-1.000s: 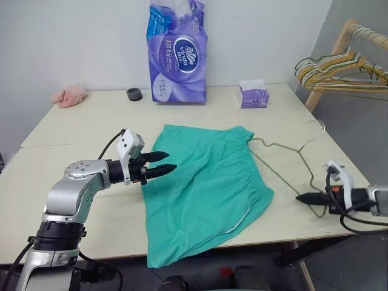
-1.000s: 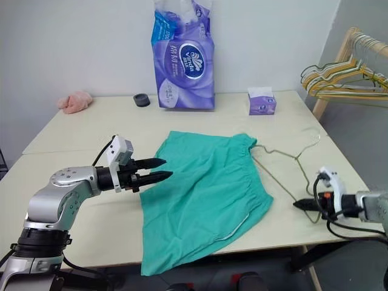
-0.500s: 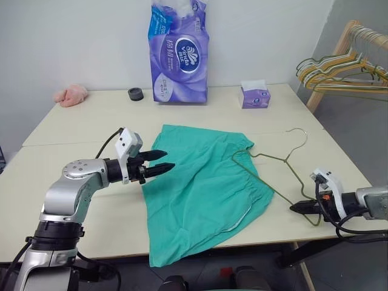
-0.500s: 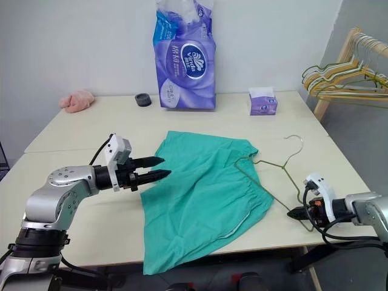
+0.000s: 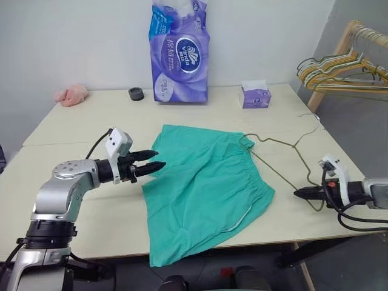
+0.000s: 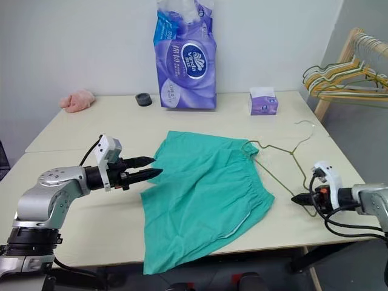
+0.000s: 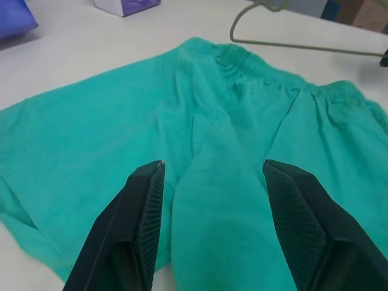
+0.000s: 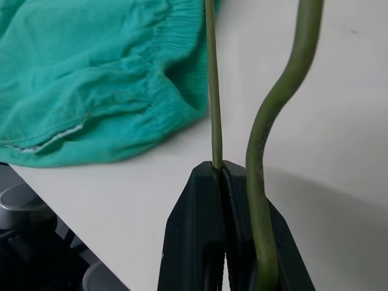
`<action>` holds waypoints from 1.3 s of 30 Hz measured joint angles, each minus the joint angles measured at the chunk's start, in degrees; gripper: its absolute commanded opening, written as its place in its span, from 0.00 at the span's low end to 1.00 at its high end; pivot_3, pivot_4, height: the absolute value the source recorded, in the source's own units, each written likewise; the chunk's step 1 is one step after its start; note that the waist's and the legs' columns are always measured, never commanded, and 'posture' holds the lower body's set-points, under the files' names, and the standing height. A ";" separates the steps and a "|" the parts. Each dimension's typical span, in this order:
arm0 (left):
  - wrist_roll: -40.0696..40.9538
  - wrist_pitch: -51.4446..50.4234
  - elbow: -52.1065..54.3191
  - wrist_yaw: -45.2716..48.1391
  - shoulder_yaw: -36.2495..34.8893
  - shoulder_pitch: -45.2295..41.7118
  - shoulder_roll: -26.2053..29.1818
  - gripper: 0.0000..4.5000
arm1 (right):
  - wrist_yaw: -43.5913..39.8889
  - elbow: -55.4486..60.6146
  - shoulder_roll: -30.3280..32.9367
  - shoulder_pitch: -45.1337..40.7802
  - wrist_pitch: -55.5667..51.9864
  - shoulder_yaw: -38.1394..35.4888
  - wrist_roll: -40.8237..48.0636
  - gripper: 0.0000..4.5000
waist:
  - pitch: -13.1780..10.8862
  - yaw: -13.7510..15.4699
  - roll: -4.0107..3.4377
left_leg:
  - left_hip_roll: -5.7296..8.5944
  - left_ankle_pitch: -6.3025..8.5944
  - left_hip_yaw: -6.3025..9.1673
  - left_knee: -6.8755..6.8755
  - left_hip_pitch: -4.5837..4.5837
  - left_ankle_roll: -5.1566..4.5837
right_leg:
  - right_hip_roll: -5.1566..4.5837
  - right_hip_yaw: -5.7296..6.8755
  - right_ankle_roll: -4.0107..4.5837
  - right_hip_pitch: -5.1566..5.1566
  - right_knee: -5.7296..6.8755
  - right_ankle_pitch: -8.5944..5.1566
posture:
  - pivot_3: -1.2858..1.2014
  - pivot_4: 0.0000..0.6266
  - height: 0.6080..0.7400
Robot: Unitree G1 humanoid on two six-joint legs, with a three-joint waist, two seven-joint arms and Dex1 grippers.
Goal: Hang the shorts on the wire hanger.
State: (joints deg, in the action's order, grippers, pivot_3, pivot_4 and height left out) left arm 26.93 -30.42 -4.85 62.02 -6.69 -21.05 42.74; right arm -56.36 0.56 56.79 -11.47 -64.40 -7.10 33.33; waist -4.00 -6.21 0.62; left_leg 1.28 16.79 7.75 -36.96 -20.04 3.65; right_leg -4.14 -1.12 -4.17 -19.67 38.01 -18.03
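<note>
Pale and uncluttered near me, the worktop (image 5: 91, 118) carries the shorts (image 5: 206, 185) spread flat in the middle, gathered waistband toward my right and one leg hem drooping over the near edge. My right claw (image 5: 298, 194) is pinched tight on the lower corner of the wire hanger (image 5: 285, 173); the wrist view shows thin wire clamped between the closed fingers with a second strand running just beside them. From there the hanger stretches away across the worktop, its far shoulder touching or just overlapping the waistband corner, the hook lying well beyond. My left claw (image 5: 159, 165) hovers part open at the left edge of the cloth, holding nothing; its wrist view looks along both fingers (image 7: 142, 224) over a raised fold of fabric. As I read it, the step in hand is getting the wire into the garment while the cloth is steadied or lifted. To do that well I would have the left claw take the fold right in front of it, biting one layer only if I can, and raise it enough to open a gap. The right should keep the hanger low and level, sliding rather than stabbing, because a thin wire held at one corner will twist easily and the soft cloth will bunch ahead of it.
</note>
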 measured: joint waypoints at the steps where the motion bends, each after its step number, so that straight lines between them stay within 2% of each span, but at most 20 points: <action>1: 0.04 0.00 -1.03 0.05 -0.43 -0.24 0.00 0.60 | 0.60 -0.49 -0.47 1.10 -0.11 -1.14 0.00 0.00 | 0.01 -0.08 0.01 | 0.00 0.00 -0.01 0.00 0.01 0.00 | 0.00 -0.01 0.00 -0.01 0.02 0.00 | 0.45 0.01 1.00; 8: 0.67 1.60 -1.35 6.25 -0.18 1.96 2.62 0.60 | 2.96 1.06 -2.61 6.37 -1.16 -3.24 0.53 0.00 | 0.05 -0.77 -0.07 | -0.02 0.00 -0.05 0.05 0.01 0.00 | 0.00 -0.07 0.00 -0.06 0.04 0.00 | 0.44 0.02 1.00; 12: -1.50 4.85 2.24 8.13 2.96 3.77 2.99 0.60 | 2.88 4.43 -3.28 6.51 -2.01 -3.23 2.10 0.00 | 0.08 -0.84 -0.12 | -0.01 0.00 -0.04 0.04 0.01 0.00 | 0.00 -0.06 0.00 -0.04 0.03 0.00 | 0.45 0.02 1.00; 18: -3.41 7.10 5.55 6.71 4.98 3.78 1.89 0.60 | 2.78 6.55 -3.28 6.26 -2.70 -2.76 3.46 0.00 | 0.07 -0.32 -0.11 | -0.01 0.01 -0.03 0.01 0.02 -0.01 | 0.00 -0.05 0.00 -0.02 0.03 0.00 | 0.45 0.04 1.00; 28: -3.44 6.59 12.19 3.94 6.44 3.53 0.74 0.60 | 3.65 1.84 -3.37 0.82 -1.36 4.43 0.01 0.00 | 0.06 -0.24 -0.13 | -0.01 0.01 -0.04 0.03 0.02 -0.01 | 0.00 -0.05 0.00 -0.02 0.03 0.00 | 0.46 0.05 1.00; 39: -3.47 6.18 13.62 2.54 6.39 4.98 0.81 0.60 | 0.45 1.66 -4.47 -6.39 -1.65 9.29 -0.46 0.00 | 0.02 -0.01 -0.14 | 0.00 0.01 -0.01 0.03 0.02 -0.02 | 0.01 -0.03 0.00 -0.02 0.02 0.00 | 0.48 0.06 1.00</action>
State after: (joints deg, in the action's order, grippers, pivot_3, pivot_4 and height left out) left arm 23.46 -24.24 8.77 64.56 -0.30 -16.07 43.55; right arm -55.91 2.21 52.32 -17.86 -66.04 2.19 32.87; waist -3.98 -6.22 0.48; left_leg 1.27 16.80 7.74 -36.92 -20.02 3.63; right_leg -4.12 -1.16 -4.17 -19.69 38.03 -18.04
